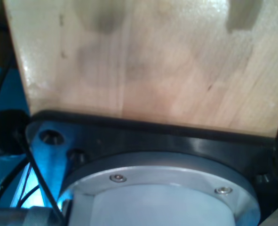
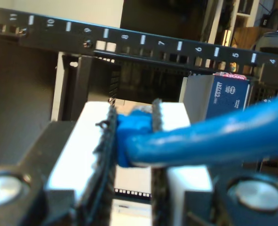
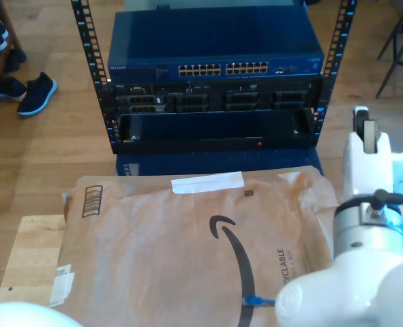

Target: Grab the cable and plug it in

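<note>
Two ridged jaws of my second gripper pinch the cable – round, glossy

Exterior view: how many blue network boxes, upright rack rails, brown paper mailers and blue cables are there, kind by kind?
Blue network box: 1
Upright rack rails: 2
Brown paper mailer: 1
Blue cable: 1
Total: 5

The cable looked like smooth, slightly glossy blue plastic, pinched between rough black pads on my second hand. The paper mailer was matt, creased brown. The wooden board was pale and smooth.
</note>
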